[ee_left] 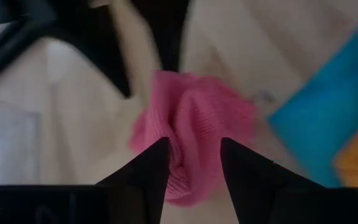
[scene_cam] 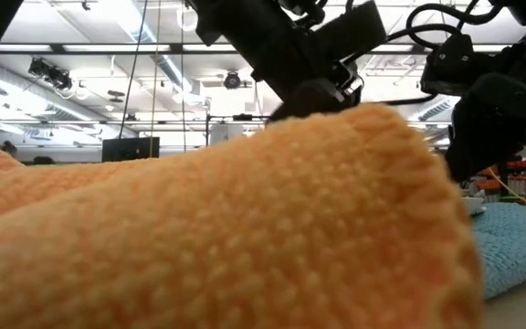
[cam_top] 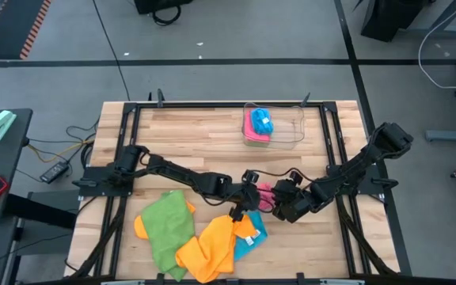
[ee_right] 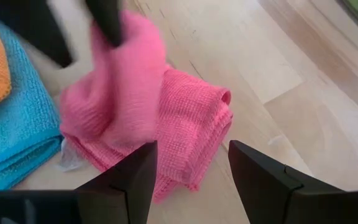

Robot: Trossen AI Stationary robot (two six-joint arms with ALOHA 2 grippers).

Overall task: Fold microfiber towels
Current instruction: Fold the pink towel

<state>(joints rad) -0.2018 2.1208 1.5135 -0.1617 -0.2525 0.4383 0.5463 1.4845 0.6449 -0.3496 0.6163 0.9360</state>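
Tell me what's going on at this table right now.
Both arms are working on a pink towel at the middle of the table. The left gripper has its fingers around a bunched part of it; the right gripper is open just beside it. Green, orange and blue towels lie heaped near the front edge. A clear plastic tray at the back holds folded pink and blue ones.
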